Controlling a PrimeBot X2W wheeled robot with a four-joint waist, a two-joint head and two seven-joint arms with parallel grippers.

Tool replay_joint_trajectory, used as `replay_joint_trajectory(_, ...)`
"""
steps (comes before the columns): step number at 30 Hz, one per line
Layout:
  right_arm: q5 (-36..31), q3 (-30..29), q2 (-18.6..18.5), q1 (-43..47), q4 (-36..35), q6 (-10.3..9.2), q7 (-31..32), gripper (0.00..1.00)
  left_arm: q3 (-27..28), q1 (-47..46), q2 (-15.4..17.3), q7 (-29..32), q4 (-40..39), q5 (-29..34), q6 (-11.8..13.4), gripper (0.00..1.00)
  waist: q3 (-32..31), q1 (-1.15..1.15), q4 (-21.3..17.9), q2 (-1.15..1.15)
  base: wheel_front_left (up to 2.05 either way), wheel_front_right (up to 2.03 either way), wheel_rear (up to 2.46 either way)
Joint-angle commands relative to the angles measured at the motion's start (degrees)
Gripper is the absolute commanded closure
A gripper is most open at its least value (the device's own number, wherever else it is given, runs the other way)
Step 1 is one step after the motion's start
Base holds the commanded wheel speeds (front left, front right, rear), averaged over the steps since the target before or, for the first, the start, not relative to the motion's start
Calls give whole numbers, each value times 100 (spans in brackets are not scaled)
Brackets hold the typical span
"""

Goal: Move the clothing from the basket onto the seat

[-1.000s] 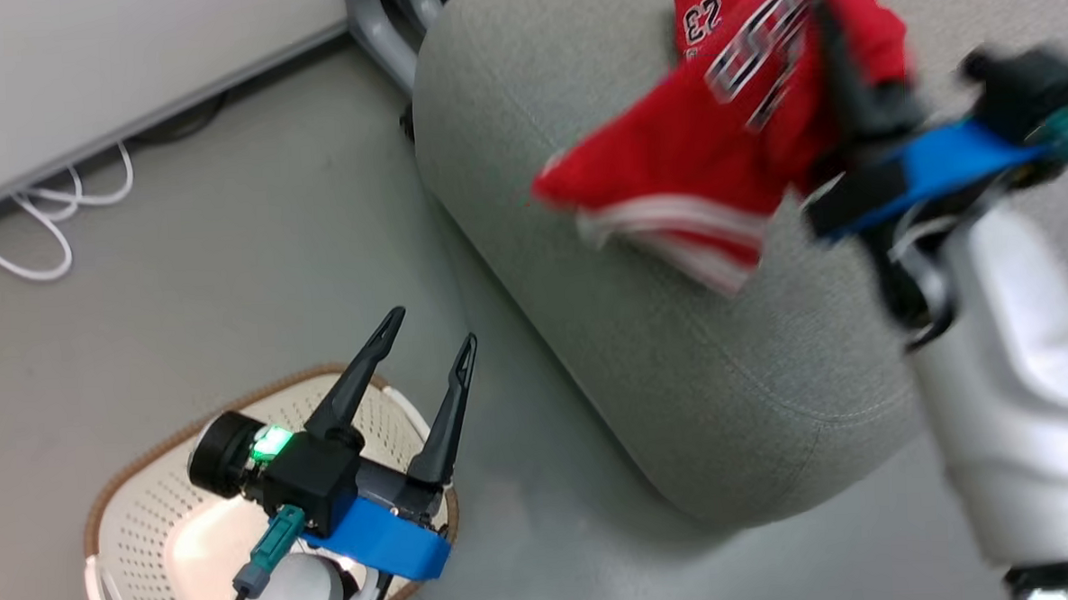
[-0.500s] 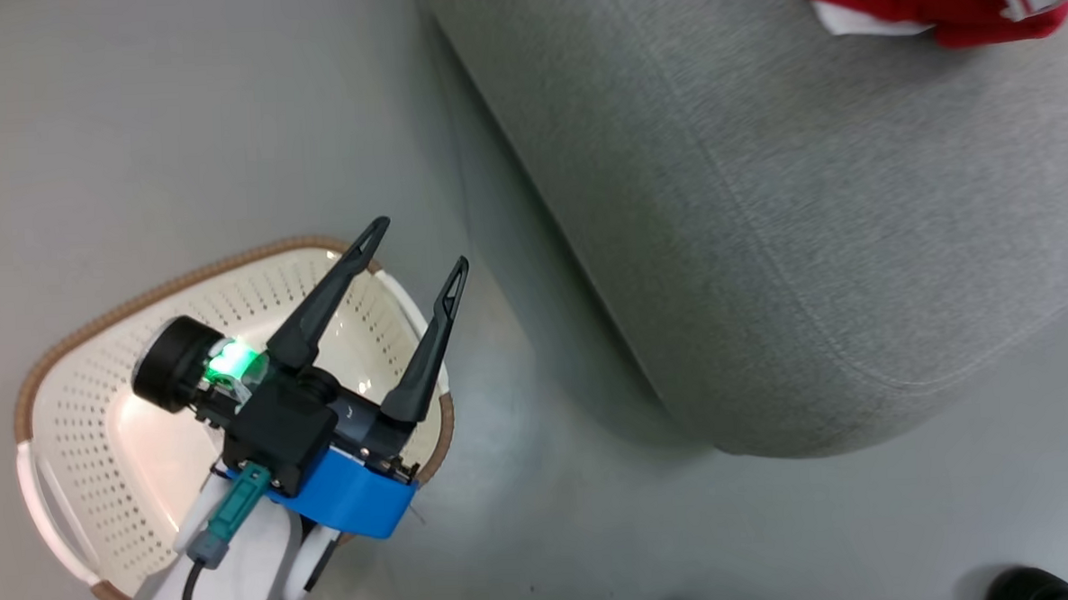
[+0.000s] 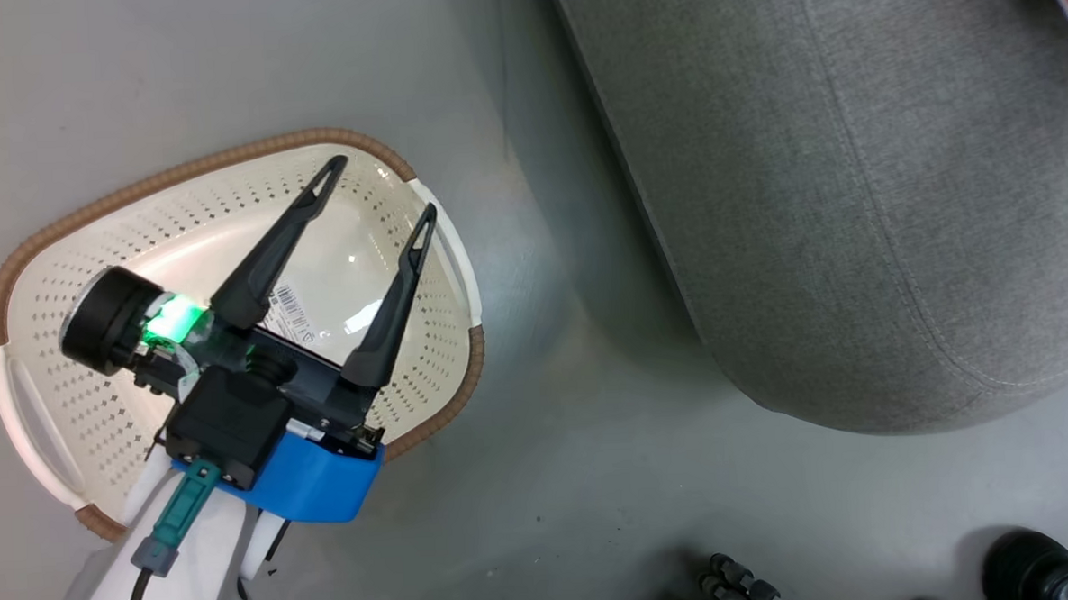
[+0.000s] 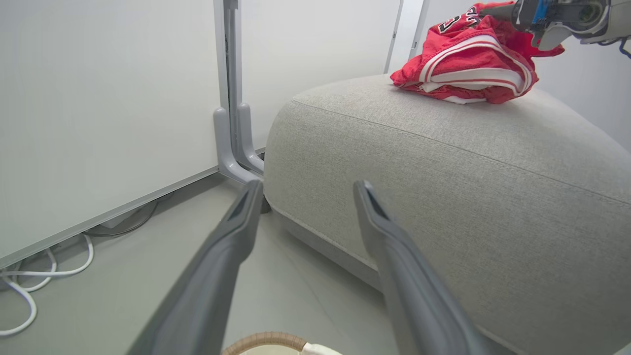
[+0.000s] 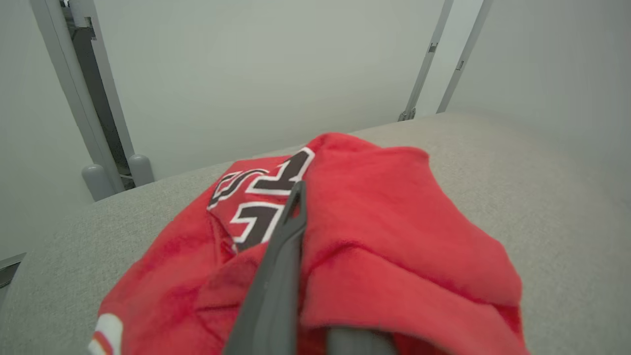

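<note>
now my right fingers are clamped on the clothes, which rest on the seat; left fingers spread, over the basket.

The cream perforated basket is smooth, glossy plastic; the rounded grey seat is matt woven cloth; the red clothing, soft fabric.

The clothing now rests on the seat.

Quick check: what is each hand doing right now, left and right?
Left hand: open, empty, above the basket.
Right hand: closed on the red clothing, which lies on the seat.
</note>
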Motion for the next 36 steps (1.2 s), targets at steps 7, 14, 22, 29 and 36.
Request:
replay_joint_trajectory(7,-192,-121,-19,-126,664,1,-30,0,65,-62,-24,-28,-3,-3,26,0,-5,-2,45,0,0,0,0)
replay_joint_trajectory(14,-180,-4,-90,-197,1003,1,-28,0,95,-86,-136,-28,77,-37,22,0,-79,-2,54,0,0,0,0)
replay_joint_trajectory(22,-176,289,-132,-5,1221,1,-35,0,87,-133,-367,-29,274,-112,7,0,-394,-2,165,0,0,0,0)
replay_joint_trajectory(29,-160,642,-159,423,1225,1,-102,0,137,7,-670,-28,520,-201,0,0,-931,-2,304,0,0,0,0)
replay_joint_trajectory(36,-296,874,-188,1084,1030,1,-165,0,302,320,-1007,-28,865,-353,-9,0,-1671,-2,423,0,0,0,0)
